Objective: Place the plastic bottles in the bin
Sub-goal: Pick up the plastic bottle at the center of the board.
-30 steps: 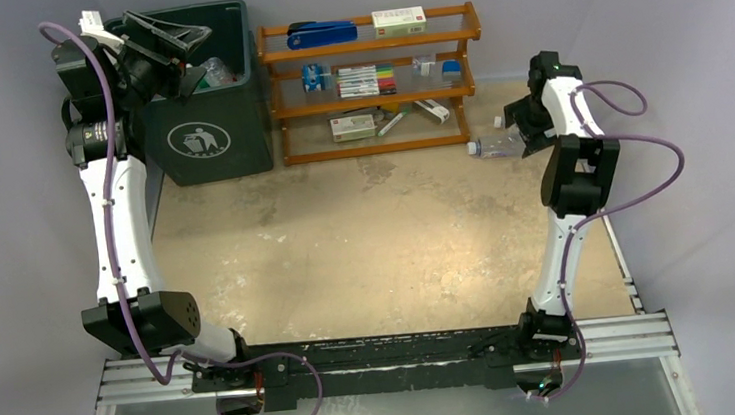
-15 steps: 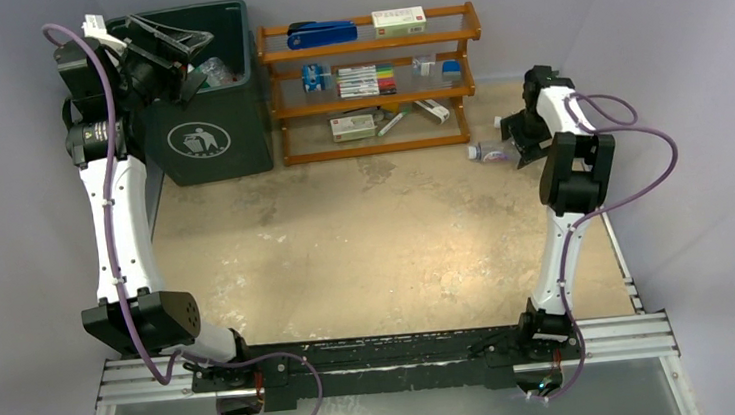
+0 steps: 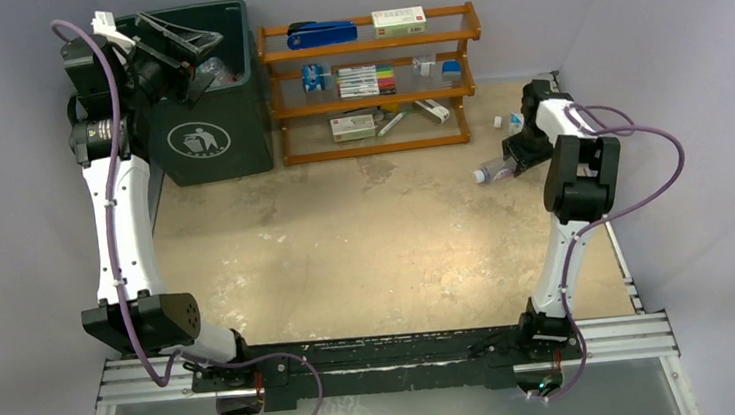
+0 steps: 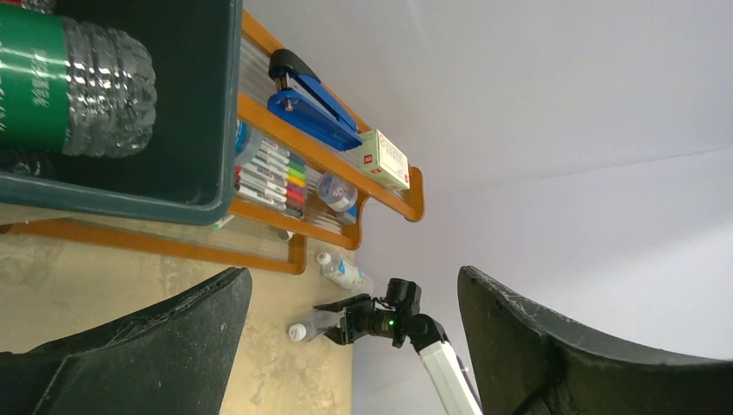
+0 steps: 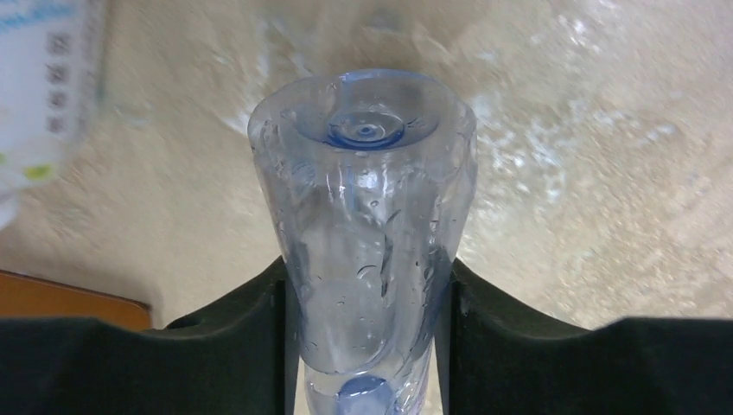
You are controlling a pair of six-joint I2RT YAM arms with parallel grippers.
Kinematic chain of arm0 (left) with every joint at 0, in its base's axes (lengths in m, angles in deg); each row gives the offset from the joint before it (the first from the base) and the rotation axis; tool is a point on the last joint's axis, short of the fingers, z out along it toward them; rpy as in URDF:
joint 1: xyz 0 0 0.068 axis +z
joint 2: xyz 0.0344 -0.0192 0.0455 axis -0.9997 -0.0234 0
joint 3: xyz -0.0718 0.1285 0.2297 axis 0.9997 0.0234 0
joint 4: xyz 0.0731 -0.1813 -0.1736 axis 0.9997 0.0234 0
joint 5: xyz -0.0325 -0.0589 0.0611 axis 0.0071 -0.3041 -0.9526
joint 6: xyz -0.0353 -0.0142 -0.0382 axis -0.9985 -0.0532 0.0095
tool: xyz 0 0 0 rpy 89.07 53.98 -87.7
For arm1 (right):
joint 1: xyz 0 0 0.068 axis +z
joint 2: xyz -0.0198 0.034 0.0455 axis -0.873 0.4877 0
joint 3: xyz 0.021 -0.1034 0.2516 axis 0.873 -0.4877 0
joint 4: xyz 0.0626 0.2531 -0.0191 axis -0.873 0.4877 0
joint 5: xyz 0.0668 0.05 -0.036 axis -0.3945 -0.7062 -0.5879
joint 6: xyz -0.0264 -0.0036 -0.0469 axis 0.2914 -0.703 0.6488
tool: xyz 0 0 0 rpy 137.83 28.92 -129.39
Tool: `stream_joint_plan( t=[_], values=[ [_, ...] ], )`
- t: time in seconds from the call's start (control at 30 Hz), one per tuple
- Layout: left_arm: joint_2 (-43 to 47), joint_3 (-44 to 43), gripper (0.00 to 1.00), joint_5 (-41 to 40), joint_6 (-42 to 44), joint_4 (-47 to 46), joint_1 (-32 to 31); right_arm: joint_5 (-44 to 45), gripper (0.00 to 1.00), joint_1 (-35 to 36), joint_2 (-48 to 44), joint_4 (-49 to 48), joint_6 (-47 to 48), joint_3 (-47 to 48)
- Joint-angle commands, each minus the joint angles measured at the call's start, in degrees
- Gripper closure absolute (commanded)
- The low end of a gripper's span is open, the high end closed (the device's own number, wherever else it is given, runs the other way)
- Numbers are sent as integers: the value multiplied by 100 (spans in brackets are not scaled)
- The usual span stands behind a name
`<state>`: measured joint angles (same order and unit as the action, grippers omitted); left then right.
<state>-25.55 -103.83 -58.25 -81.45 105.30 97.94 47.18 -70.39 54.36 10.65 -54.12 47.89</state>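
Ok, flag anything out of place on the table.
A clear bottle lies loose on the table beside the wooden rack's right end, not in the bin. The right gripper holds a second bottle.

I see white arm links (image 3: 112,220), black joints (image 3: 581,189), purple cables (image 3: 681,152) looping alongside, and matte black claw fingers (image 4: 553,346).

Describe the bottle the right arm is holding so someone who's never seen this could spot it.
Find the wooden rack at the back and look just past its right end. The held bottle is the nearer of two clear ones there, clamped in the right gripper; the other bottle lies loose farther back.
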Motion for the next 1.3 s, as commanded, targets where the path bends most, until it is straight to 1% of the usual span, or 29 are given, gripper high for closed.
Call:
stream_joint_plan(
  t=[0.0, 0.1, 0.13, 0.23, 0.37, 0.5, 0.67, 0.77, 0.87, 0.97, 1.0, 1.03, 1.07, 1.13, 1.27],
  values=[
    [66, -199, 11, 40, 212, 10, -186, -22, 60, 106, -678, -209, 362, -549],
    [91, -113, 11, 133, 212, 11, -299, -167, 78, 206, -978, -394, 666, -924],
    [98, -100, 11, 151, 210, 8, -334, -269, 81, 235, -1100, -502, 795, -1069],
    [162, -19, 11, 241, 140, -118, -394, -593, 81, 304, -1504, -845, 1143, -1516],
    [335, 363, 11, 438, -294, -798, -445, -1124, 82, 342, -2222, -1324, 1582, -1987],
    [401, 525, 11, 605, -536, -1191, -576, -1632, 81, 394, -2748, -1530, 1926, -2095],
    [408, 682, 11, 909, -896, -1787, -762, -2281, 82, 460, -3400, -1680, 2170, -2066],
    [470, 1025, 11, 1079, -1284, -2346, -866, -2698, 81, 529, -3794, -1901, 2281, -1915],
    [545, 1339, 11, 1162, -1662, -2938, -974, -2989, 80, 653, -4031, -2031, 2416, -1599],
    [547, 1344, 11, 1158, -1674, -3111, -1200, -3322, 79, 804, -4104, -2079, 2544, -1152],
    [527, 1264, 11, 1128, -1517, -3025, -1304, -3432, 79, 855, -4084, -2062, 2597, -997],
    [490, 1080, 11, 1076, -1224, -2702, -1435, -3563, 79, 918, -4053, -2065, 2646, -829],
    [430, 811, 11, 983, -783, -2002, -1576, -3642, 79, 978, -4003, -2015, 2668, -639],
    [240, 268, 11, 743, 93, -953, -1926, -3818, 79, 1109, -3883, -1940, 2734, -284],
    [121, -434, 11, 140, 1280, 493, -2351, -4202, 78, 1321, -3624, -1965, 2688, 289]
  ],
)
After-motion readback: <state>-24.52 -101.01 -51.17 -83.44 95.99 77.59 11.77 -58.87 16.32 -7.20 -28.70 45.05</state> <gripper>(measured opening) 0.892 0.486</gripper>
